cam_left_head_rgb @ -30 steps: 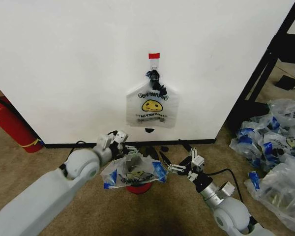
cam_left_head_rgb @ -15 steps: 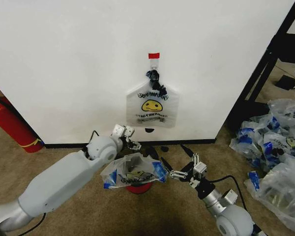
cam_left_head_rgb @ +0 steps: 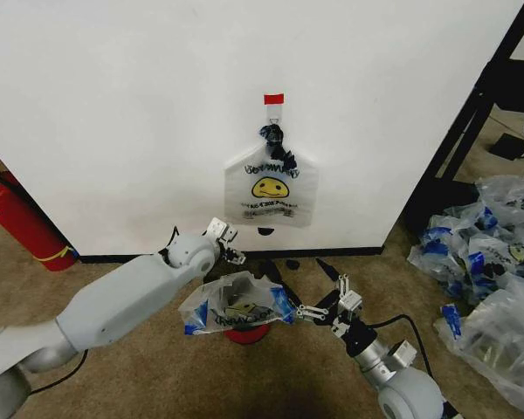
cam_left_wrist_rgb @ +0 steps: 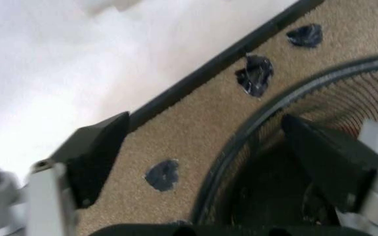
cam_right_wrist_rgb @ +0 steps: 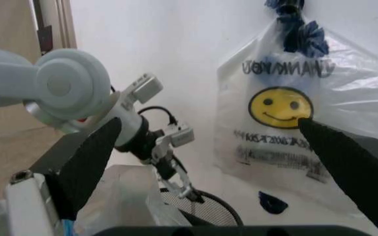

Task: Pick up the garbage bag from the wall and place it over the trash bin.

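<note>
Hands both spread apart: left hand (cam_left_head_rgb: 230,247) at lower centre above the bagged trash bin (cam_left_head_rgb: 243,333), right hand (cam_left_head_rgb: 325,295) beside it on tan carpet (cam_left_head_rgb: 140,367); white wall (cam_left_head_rgb: 113,113) fills the upper frame.

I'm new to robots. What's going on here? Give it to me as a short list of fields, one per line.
Garbage bag: draped over the trash bin, mouth open
Trash bin: on the carpet in front of the wall
Second smiley bag: hanging from the hook on the wall
Left gripper: open, above the bin's back rim, near the wall's base
Right gripper: open, just beside the bag's right edge
Fire extinguisher: standing at far left
Heaped clear bags: on the floor at right
</note>
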{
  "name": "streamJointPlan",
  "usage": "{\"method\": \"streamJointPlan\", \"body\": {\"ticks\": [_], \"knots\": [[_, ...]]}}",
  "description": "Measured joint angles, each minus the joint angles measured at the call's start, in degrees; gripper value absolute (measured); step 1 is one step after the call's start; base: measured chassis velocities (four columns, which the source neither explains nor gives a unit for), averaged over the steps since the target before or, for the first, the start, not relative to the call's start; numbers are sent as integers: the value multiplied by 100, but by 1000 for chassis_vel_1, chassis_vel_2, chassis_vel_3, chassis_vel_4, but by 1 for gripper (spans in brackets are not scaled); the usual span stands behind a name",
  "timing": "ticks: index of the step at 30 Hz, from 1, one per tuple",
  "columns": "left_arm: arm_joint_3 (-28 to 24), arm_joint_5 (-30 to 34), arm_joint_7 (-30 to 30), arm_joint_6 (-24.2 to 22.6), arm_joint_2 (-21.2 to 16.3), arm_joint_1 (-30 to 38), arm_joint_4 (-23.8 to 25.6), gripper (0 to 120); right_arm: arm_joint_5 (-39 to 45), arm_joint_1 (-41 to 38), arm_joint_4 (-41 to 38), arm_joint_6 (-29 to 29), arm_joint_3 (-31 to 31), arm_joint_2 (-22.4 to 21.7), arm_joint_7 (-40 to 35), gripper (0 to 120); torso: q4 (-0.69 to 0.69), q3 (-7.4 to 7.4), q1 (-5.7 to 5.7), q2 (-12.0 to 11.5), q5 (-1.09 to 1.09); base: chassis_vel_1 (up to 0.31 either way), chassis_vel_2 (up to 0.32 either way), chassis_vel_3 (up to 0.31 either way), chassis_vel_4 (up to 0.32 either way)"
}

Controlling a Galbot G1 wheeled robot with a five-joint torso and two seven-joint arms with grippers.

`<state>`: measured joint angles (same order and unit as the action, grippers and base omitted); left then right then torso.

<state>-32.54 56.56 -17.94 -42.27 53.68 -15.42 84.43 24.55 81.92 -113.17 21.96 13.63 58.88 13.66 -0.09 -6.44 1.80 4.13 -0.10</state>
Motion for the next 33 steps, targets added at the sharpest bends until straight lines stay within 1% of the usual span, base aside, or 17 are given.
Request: {"method": "streamJointPlan", "body": {"ticks": [1,6,7,8,9,16,17,18,21,23,24,25,27,29,30,31,33], "knots": [[0,0,0,0,0,0,0,87,0,0,0,0,0,0,0,100,0,0,0,0,0,0,0,0,0],[-184,217,43,5,-73,39,-4,65,9,8,0,13,35,-14,-24,100,1,0,0,0,0,0,0,0,0],[-199,222,44,5,-78,41,-4,63,9,9,0,15,36,-14,-25,100,1,0,0,0,0,0,0,0,0],[-221,229,45,5,-84,43,-3,57,9,9,0,17,38,-14,-25,100,1,0,0,0,0,0,0,0,0],[-221,229,45,5,-84,43,-3,57,9,9,0,17,38,-14,-25,100,1,0,0,0,0,0,0,0,0],[-371,259,35,11,-76,65,-49,30,9,-5,7,23,31,-2,-45,100,1,1,-1,1,1,0,0,0,0],[-371,259,35,11,-76,65,-49,30,9,-5,7,23,31,-2,-45,100,1,1,-1,1,1,0,0,0,0],[-394,282,25,11,-77,75,-49,26,9,-9,7,23,31,-4,-49,100,1,1,-1,1,0,0,0,0,0],[-430,482,-119,24,-105,80,1,15,17,-12,7,23,32,-14,-69,100,-1,1,0,1,-2,0,0,0,0],[-393,666,-261,27,-129,37,81,10,20,-15,12,24,33,-23,-78,100,-1,1,0,2,0,0,0,0,0],[-315,898,-468,28,-144,-40,160,7,21,-24,13,24,33,-28,-80,100,-1,1,0,1,0,0,0,0,0],[-315,898,-468,28,-144,-40,160,7,21,-24,13,24,33,-28,-80,100,-1,1,0,1,0,0,0,0,0],[-49,1404,-948,29,-156,-261,329,7,27,-33,14,28,36,-32,-92,100,-1,1,0,1,-1,0,0,0,0],[370,1839,-1431,28,-156,-594,559,6,33,-37,20,42,39,-33,-101,100,0,0,0,1,-1,0,0,0,0],[687,2061,-1675,27,-159,-846,727,5,35,-37,30,63,40,-34,-101,100,1,0,0,1,-2,0,0,0,0],[687,2061,-1675,27,-159,-846,727,5,35,-37,30,63,40,-34,-101,100,1,0,0,1,-2,0,0,0,0],[1381,2313,-2001,9,-217,-1360,1109,5,39,-32,55,87,41,-41,-103,100,0,-1,0,1,-2,0,0,0,0]]}}
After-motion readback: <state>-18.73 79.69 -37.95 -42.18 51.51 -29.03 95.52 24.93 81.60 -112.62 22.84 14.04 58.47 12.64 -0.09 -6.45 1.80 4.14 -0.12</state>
